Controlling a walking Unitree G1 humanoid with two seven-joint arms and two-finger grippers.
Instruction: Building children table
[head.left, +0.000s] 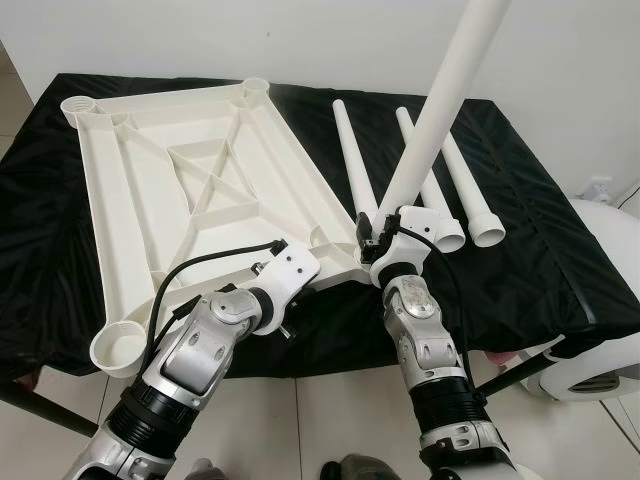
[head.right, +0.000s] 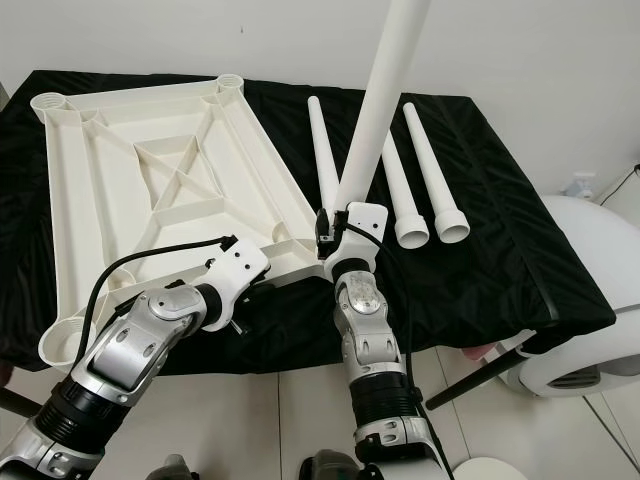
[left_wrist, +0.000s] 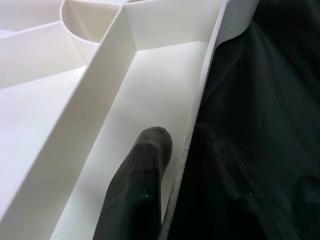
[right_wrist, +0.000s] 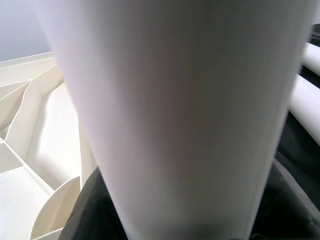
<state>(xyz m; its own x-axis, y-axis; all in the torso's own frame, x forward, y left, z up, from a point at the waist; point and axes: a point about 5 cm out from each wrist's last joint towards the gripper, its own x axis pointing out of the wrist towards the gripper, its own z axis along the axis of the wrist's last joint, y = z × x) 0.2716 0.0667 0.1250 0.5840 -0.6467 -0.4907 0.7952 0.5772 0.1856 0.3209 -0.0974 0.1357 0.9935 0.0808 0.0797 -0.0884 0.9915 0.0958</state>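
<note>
Left eye view, assembly at an early stage.

Right gripper (head.left: 374, 228): closed tight round the lower end of the held leg (head.left: 440, 100), just above the near-right corner of the tabletop (head.left: 200, 180). Leg carried tilted, upper end leaning up and away from the tabletop, foot end apparently poised over the corner socket, itself hidden behind the wrist. Whether already entered or merely aligned: could not be told.

Left gripper (left_wrist: 182, 145): pinched on the near edge of the tabletop, one finger (left_wrist: 145, 185) inside the rim wall, the other outside against the black cloth (head.left: 540, 250); judged to be steadying the part for insertion.

Done so far, as judged: tabletop laid underside up on the cloth, one leg lifted and brought to its corner. Left to do: seating of that leg, fitting of the three loose legs (head.left: 352, 155), then turning the table upright.

Near-left socket (head.left: 120, 348), far-left socket (head.left: 78, 103) and far-right socket (head.left: 255, 87) of the tabletop: all seen open, no leg fitted.

Loose legs: laid side by side on the cloth just beyond the right edge of the tabletop, flared ends toward the robot.

Tabletop appearance: white moulded plastic, rectangular, raised rim, diagonal stiffening ribs round a central boxed panel, round socket at each visible corner. Legs: plain white tapering tubes.
</note>
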